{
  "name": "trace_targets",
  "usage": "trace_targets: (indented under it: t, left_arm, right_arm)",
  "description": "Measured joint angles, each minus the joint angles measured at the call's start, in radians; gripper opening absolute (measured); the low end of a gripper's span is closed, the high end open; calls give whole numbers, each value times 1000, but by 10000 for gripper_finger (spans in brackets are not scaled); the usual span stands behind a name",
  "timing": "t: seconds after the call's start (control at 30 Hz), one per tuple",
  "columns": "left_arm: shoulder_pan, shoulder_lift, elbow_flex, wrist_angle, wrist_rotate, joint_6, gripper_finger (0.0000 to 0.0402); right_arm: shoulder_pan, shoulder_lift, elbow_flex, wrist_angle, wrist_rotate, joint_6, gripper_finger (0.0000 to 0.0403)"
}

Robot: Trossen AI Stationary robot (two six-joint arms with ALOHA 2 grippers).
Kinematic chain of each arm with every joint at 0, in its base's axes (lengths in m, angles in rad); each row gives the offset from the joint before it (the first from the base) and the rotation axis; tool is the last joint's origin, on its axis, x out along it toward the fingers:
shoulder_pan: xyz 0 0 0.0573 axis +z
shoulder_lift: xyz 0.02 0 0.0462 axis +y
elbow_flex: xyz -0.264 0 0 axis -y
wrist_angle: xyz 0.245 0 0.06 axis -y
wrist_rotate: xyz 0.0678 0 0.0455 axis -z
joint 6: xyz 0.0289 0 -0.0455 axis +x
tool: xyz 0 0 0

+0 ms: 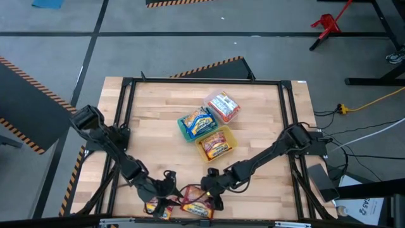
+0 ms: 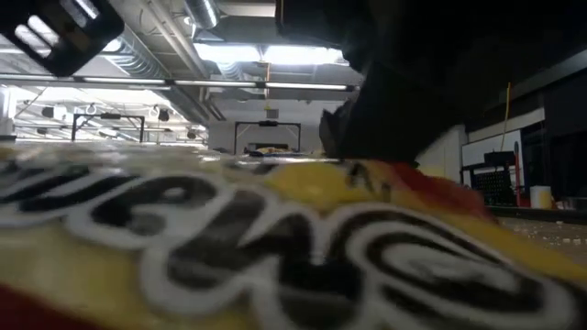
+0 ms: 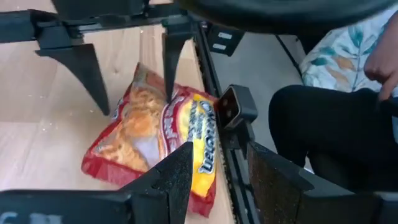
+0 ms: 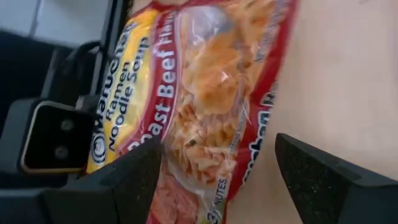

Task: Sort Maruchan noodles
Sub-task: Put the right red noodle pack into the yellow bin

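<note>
A red-and-yellow Maruchan noodles packet (image 3: 155,134) (image 4: 186,93) lies flat at the table's near edge (image 1: 197,209), filling the low view (image 2: 275,247). My right gripper (image 1: 212,190) (image 4: 219,143) is open, slanting down over it with one finger over the packet's face and the other just past its edge. My left gripper (image 1: 166,189) (image 3: 219,149) is open just left of it, nothing between its fingers. A second packet (image 1: 157,206) lies beside the left gripper. My right gripper comes at the packet slanting down from the table's right and far side. One fingertip (image 3: 169,93) stands over the packet's face, the other (image 3: 102,106) by its edge. Whether either touches, I cannot tell.
Mid-table stand a teal container (image 1: 182,130), a clear one (image 1: 209,98) and a yellow one (image 1: 204,152), each with a packet in it. A small camera (image 3: 231,109) sits on the near frame rail. A person (image 3: 336,124) sits just beyond that edge.
</note>
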Motion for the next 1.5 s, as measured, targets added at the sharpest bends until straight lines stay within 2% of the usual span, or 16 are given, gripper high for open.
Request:
trace_targets:
  t: [0.13,0.23,0.33,0.57,0.63,0.73,0.9,1.1,1.23,1.5]
  left_arm:
    - [11,27,0,4,43,-17,147]
    - [16,30,0,3,34,-29,147]
    - [15,30,0,2,-4,-18,147]
    - [15,30,0,-3,-20,-3,147]
    - [15,30,0,-4,-19,-11,147]
    - [15,28,0,-4,-15,-31,147]
    - [15,11,0,2,-35,-31,147]
    - [26,-15,0,-7,-38,-6,147]
    - [29,-55,1,-7,-45,-6,147]
    - [19,-106,1,-15,-132,71,147]
  right_arm:
    - [0,22,1,9,-62,23,275]
    - [1,22,2,1,-72,30,237]
    - [-7,22,3,2,-68,27,182]
    - [-43,22,3,4,-48,18,30]
    - [-53,22,3,-2,-47,15,8]
    - [-69,19,1,-13,-40,-10,15]
    - [-97,8,4,-25,-36,-58,3]
    - [-124,-39,54,-208,-28,-139,1]
    - [-137,-86,91,-301,22,-198,0]
    - [-171,-192,101,-415,81,-270,0]
